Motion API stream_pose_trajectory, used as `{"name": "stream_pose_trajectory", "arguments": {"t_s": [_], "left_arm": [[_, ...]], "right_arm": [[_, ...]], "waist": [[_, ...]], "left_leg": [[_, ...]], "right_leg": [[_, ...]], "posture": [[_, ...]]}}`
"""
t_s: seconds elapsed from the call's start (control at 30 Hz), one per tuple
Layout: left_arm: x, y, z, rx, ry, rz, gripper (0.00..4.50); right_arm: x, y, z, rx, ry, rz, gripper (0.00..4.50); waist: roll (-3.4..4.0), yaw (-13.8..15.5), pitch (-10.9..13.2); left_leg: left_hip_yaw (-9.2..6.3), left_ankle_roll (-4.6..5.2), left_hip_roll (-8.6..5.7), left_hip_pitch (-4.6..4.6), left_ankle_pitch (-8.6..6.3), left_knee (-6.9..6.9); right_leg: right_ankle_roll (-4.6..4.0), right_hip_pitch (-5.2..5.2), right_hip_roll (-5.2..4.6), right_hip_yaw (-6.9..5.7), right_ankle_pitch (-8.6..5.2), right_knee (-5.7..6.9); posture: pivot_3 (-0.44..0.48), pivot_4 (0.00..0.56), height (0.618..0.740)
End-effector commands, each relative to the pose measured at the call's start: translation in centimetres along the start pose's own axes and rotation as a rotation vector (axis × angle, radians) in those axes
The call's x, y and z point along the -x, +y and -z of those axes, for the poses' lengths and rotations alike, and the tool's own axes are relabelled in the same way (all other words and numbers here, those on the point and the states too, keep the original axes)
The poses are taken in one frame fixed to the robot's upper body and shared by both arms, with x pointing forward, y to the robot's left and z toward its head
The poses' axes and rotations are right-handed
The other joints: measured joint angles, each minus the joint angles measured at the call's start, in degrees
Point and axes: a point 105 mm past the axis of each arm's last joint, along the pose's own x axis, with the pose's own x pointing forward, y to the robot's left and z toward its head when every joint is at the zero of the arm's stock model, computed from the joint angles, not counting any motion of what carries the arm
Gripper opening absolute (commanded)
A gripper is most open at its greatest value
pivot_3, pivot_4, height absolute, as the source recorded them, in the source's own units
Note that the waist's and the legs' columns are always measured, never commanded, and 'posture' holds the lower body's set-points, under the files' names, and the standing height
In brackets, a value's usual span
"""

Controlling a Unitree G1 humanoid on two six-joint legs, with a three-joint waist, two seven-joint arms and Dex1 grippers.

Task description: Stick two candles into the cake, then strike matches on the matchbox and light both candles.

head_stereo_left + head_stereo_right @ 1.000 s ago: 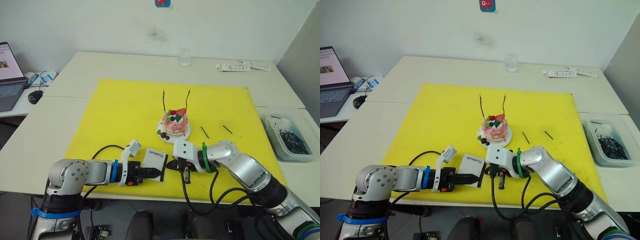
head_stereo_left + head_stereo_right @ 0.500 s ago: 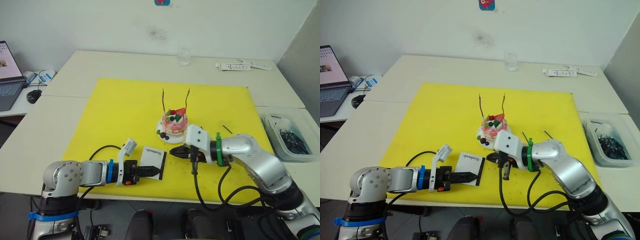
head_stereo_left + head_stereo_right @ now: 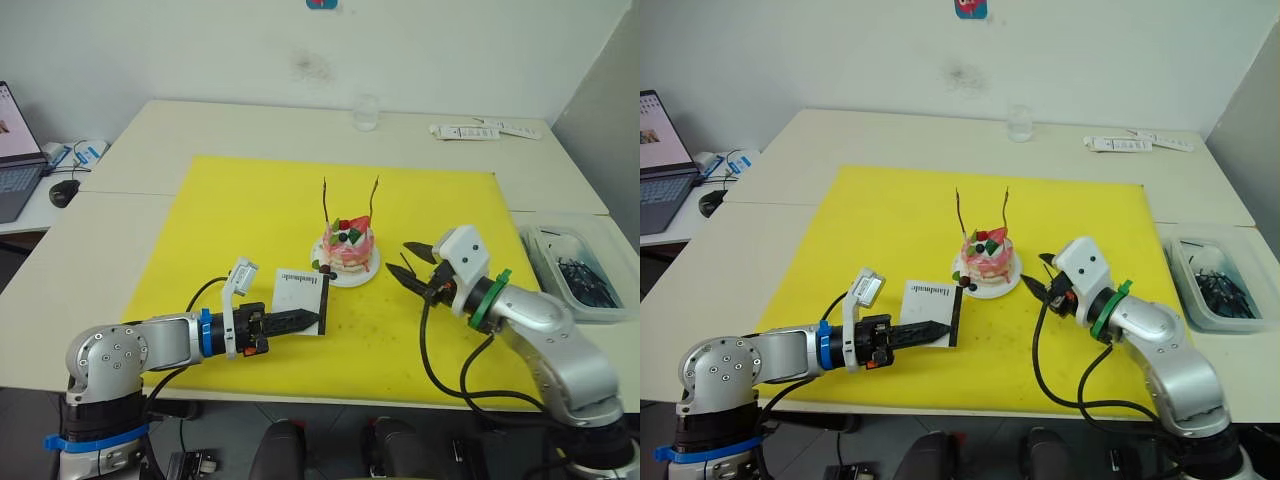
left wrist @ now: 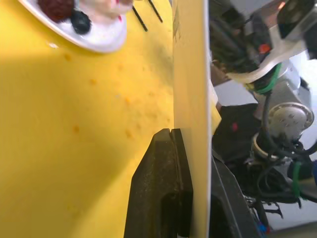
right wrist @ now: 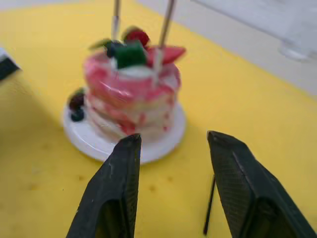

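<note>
The left gripper (image 3: pixel 300 321) is gripping the matchbox (image 3: pixel 300 301), its jaws clamped on the box's near edge and holding it tilted up off the mat (image 3: pixel 240 215), black strip facing the cake (image 3: pixel 348 247). The right gripper (image 3: pixel 410 265) is hovering low beside the cake's plate, jaws apart and empty, and 1 match (image 5: pixel 209 206) is lying on the mat just between and below the fingertips (image 5: pixel 130 144) in the right wrist view. The second match cannot be made out in the head views.

The 2 candles (image 3: pixel 351 203) are already standing in the cake, leaning slightly, both unlit.

The match is likely light, stiff and brittle, and lying flat it will be fiddly to lift; pinching it near the plain end, away from the head, looks best, with a gentle squeeze. The matchbox is light card and could crush or slip if gripped hard. The candles look thin and easy to knock over.

The mat is covering a pale tabletop (image 3: pixel 90 260). A glass (image 3: pixel 367 113) is standing at the far edge, a bin (image 3: pixel 578 275) is sitting at the right, and a laptop (image 3: pixel 20 175) at the left.
</note>
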Motion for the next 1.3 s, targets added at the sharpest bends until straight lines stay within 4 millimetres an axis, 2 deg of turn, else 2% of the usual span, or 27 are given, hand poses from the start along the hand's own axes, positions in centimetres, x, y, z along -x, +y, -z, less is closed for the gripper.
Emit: {"name": "stream_pose_trajectory", "arguments": {"t_s": [0.03, 0.23, 0.4, 0.63, 0.73, 0.9, 1.03, 1.3], "left_arm": [[-0.1, -0.5, -0.7, -0.04, -0.036, 0.011, 0.0], [-0.2, -0.6, -0.4, -0.044, -0.044, 0.006, 0.0], [-0.2, -0.7, -0.2, -0.046, -0.045, 0.005, 0.0], [-0.4, -0.6, -0.1, -0.044, -0.045, 0.005, 0.0], [-0.5, -0.5, -0.2, -0.042, -0.041, 0.004, 0.0], [-0.5, -0.4, -0.1, -0.043, -0.029, 0.0, 0.0], [-0.5, -0.3, 0.0, -0.042, -0.023, -0.004, 0.0], [-0.5, -0.2, 0.2, -0.043, -0.02, -0.011, 0.0]], "right_arm": [[-1.1, -1.3, 0.4, 0.046, -0.033, 0.156, 2.25], [-2.5, -1.7, 2.7, -0.041, -0.019, 0.219, 2.25], [-2.7, -2.1, 4.3, -0.103, 0.024, 0.256, 2.25], [-3.3, -2.8, 4.9, -0.175, 0.039, 0.294, 2.25], [-3.6, -2.7, 5.2, -0.184, 0.061, 0.288, 1.69], [-4.0, -2.5, 6.0, -0.209, 0.124, 0.295, 0.03], [-3.8, -2.1, 5.9, -0.219, 0.145, 0.281, 0.03], [-2.8, -1.1, 3.8, -0.228, 0.078, 0.222, 0.03]], "waist": [[0.0, 0.0, 0.0], [0.01, -0.3, 0.0], [0.01, -0.5, 0.0], [0.01, -0.6, 0.0], [0.01, -0.6, 0.0], [0.01, -0.7, 0.0], [0.0, -0.7, 0.0], [0.0, -0.7, 0.0]], "left_leg": [[0.01, 0.0, 0.0, -0.01, 0.0, 0.0], [0.01, 0.0, 0.02, -0.02, 0.0, -0.05], [0.01, 0.0, 0.02, -0.01, 0.0, -0.04], [-0.01, 0.0, 0.01, 0.01, 0.0, 0.0], [0.0, 0.0, 0.0, 0.01, 0.0, 0.01], [-0.01, 0.0, 0.01, 0.01, 0.0, 0.01], [-0.03, 0.0, 0.02, 0.05, 0.0, 0.01], [-0.03, 0.0, 0.02, 0.03, 0.0, -0.04]], "right_leg": [[0.0, -0.02, 0.01, 0.01, 0.0, 0.0], [0.0, -0.04, 0.02, 0.01, 0.0, 0.01], [0.0, -0.02, 0.02, 0.01, 0.0, 0.02], [0.0, 0.01, 0.02, 0.01, 0.01, 0.06], [0.0, 0.01, 0.02, 0.01, 0.01, 0.06], [-0.01, 0.01, 0.02, 0.0, 0.01, 0.06], [-0.01, 0.06, 0.02, -0.01, 0.01, 0.06], [0.0, 0.05, 0.01, -0.02, 0.0, 0.02]], "posture": [[0.0, 0.15, 0.74], [0.0, 0.15, 0.74], [0.0, 0.15, 0.74], [0.0, 0.15, 0.74], [0.0, 0.15, 0.74], [0.0, 0.15, 0.74], [0.0, 0.15, 0.74], [0.0, 0.15, 0.74]]}}
